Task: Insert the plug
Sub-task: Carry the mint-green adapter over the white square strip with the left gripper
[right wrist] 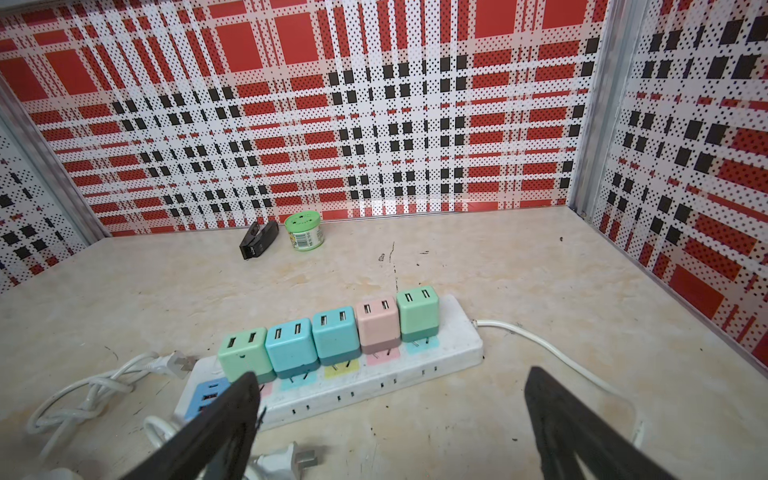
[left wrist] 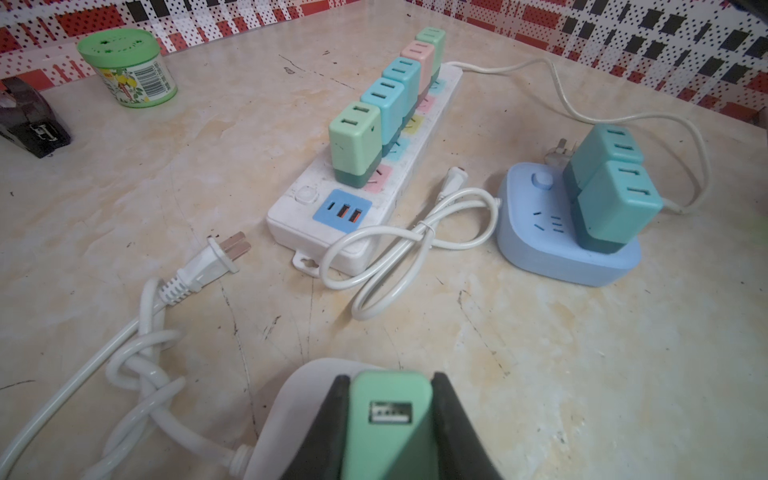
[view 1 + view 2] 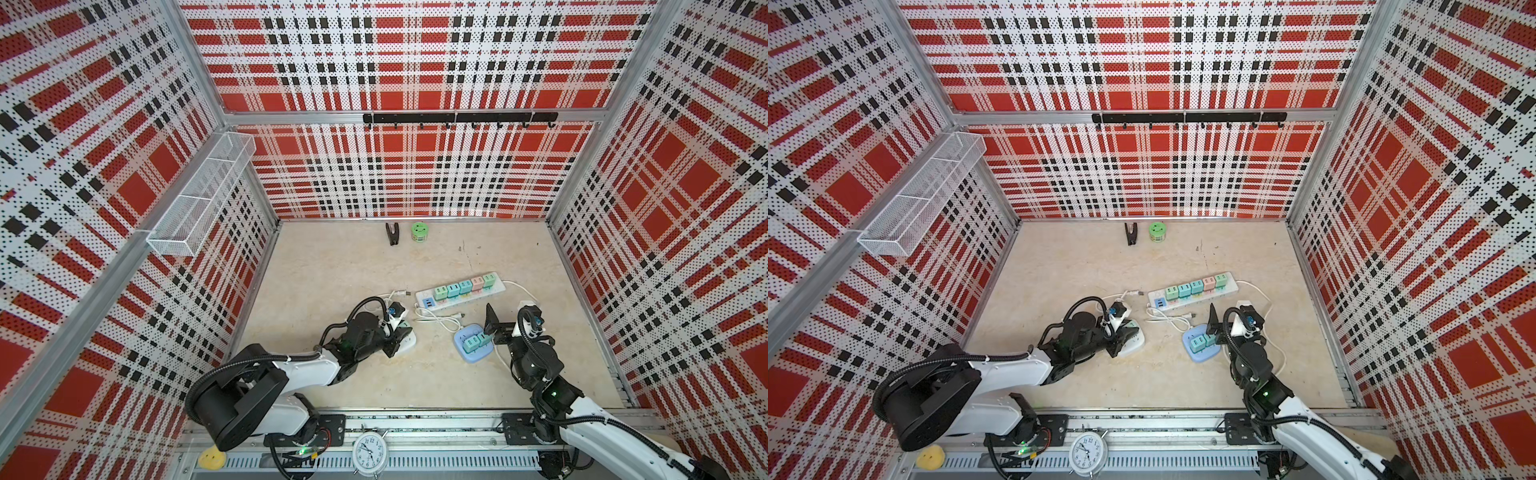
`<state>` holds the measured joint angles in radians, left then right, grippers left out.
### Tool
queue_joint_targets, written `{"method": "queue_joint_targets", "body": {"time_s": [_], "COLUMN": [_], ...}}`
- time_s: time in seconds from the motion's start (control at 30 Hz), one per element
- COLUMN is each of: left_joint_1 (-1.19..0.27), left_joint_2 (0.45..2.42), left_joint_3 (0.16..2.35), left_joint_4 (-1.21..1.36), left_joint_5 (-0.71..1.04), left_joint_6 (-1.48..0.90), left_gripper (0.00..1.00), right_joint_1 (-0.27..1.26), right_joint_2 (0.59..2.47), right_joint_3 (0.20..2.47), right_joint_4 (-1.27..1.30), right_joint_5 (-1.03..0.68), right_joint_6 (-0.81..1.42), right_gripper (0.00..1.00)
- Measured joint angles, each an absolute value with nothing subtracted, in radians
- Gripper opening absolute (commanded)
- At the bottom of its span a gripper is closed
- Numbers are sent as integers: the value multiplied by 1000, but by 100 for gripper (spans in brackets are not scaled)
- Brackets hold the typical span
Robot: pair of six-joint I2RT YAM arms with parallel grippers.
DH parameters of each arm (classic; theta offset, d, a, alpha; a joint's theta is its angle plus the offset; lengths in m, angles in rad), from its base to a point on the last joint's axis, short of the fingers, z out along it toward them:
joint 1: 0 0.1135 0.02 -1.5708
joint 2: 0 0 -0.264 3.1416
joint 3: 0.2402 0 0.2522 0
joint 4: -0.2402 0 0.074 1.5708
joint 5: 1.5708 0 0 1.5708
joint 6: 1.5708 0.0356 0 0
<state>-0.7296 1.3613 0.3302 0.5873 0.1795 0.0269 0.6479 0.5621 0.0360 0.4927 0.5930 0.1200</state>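
Grips a mint-green USB charger plug (image 2: pixel 386 449) in the left hand (image 2: pixel 390 386), closed narrow on its two sides, USB port facing the wrist camera. Holds it directly over a small white socket block (image 2: pixel 291 403) on the worktop (image 2: pixel 582 374); cannot tell whether the prongs are seated. Hovers with the right hand (image 1: pixel 392 376) spread wide and empty, just beside the blue socket block (image 2: pixel 536 249) carrying two teal chargers (image 2: pixel 615 208). Farther back, on the long white power strip (image 1: pixel 453 332), five chargers in a row: green, blue, blue, pink, green. Just off that strip's USB end, a loose white two-pin cord plug (image 2: pixel 220 257), flat on the worktop.
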Motion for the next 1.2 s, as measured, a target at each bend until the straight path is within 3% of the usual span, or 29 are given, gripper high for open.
{"method": "queue_joint_targets", "body": {"time_s": [1.2], "left_joint_1": [-776], "left_joint_2": [1458], "left_joint_3": [349], "left_joint_4": [683], "left_joint_5": [147], "left_joint_6": [58], "left_gripper": [0], "right_joint_1": [637], "right_joint_2": [561], "right_joint_3": [36], "right_joint_4": [475], "right_joint_5": [587], "right_joint_6": [125], "right_gripper": [100]}}
